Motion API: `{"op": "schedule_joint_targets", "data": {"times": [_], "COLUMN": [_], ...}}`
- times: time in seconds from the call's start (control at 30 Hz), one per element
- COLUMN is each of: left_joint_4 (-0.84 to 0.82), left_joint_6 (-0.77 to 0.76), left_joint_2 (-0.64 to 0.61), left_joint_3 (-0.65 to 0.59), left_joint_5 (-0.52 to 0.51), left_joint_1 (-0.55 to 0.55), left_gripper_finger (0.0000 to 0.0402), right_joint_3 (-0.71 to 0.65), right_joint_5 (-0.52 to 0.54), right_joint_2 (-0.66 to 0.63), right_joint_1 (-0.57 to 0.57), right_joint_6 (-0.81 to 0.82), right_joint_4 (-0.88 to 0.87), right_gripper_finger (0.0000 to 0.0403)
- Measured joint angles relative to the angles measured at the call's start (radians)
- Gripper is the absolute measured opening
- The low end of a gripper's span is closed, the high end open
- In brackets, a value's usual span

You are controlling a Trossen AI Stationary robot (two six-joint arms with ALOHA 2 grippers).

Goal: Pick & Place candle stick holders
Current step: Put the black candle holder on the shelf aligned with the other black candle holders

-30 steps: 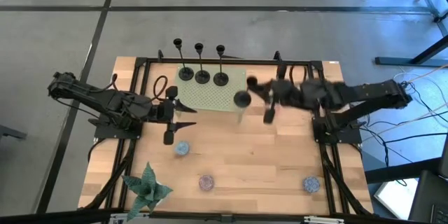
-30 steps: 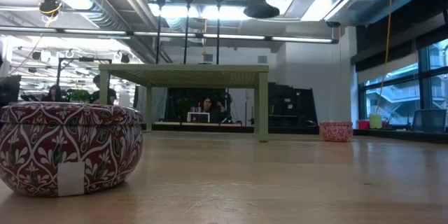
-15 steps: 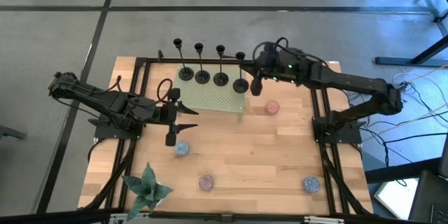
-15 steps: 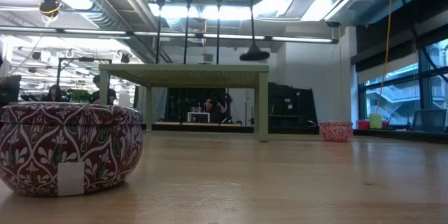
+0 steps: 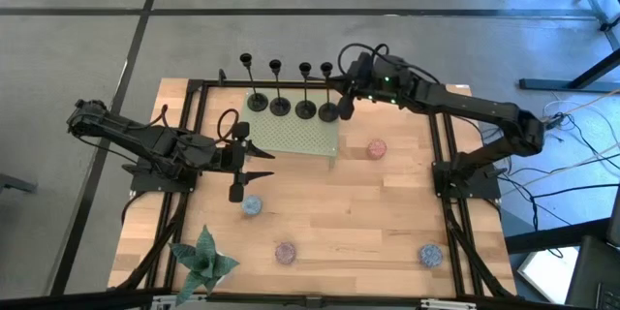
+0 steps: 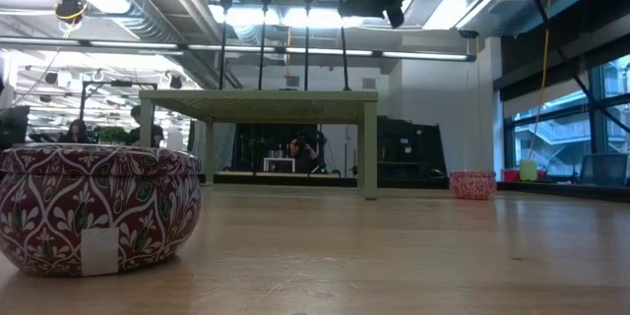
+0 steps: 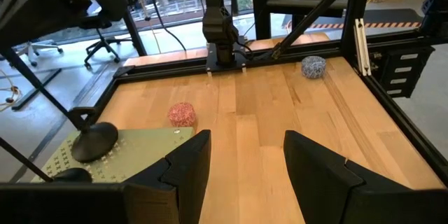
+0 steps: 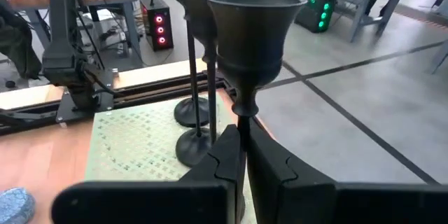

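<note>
Right tool [image 5: 343, 105] clamped on the fourth candlestick holder [image 5: 329, 110], now lowered onto the green stand [image 5: 291, 136] at three o'clock of the other three holders [image 5: 279, 105], left tool [image 5: 254, 163] apart, unmoved over the tabletop [image 5: 387, 213]

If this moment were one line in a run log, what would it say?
right gripper: shut on fourth candlestick holder stem | holder: on green stand, ending row of four | left gripper: open, waiting beside stand

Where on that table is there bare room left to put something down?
Bare wood lies between the pink tin and the three tins near the front edge. It is crowded at the green stand's back edge, where four candle holders line up with the right gripper.
</note>
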Motion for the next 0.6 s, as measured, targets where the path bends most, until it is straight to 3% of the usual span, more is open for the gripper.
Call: {"op": "schedule_joint_targets", "data": {"times": [0.33, 0.6], "left_joint_4": [-0.008, -0.008], "left_joint_6": [0.000, 0.000], "left_joint_2": [0.000, 0.000], "left_joint_3": [0.000, 0.000], "left_joint_5": [0.000, 0.000], "left_joint_1": [0.000, 0.000], "left_gripper_finger": [0.0178, 0.0178], "right_joint_3": [0.000, 0.000], "right_joint_5": [-0.003, -0.002], "right_joint_2": [0.017, 0.017], "right_joint_1": [-0.003, -0.003], "right_joint_6": [0.000, 0.001], "right_joint_4": [0.006, -0.003], "right_gripper_finger": [0.0017, 0.0055]}}
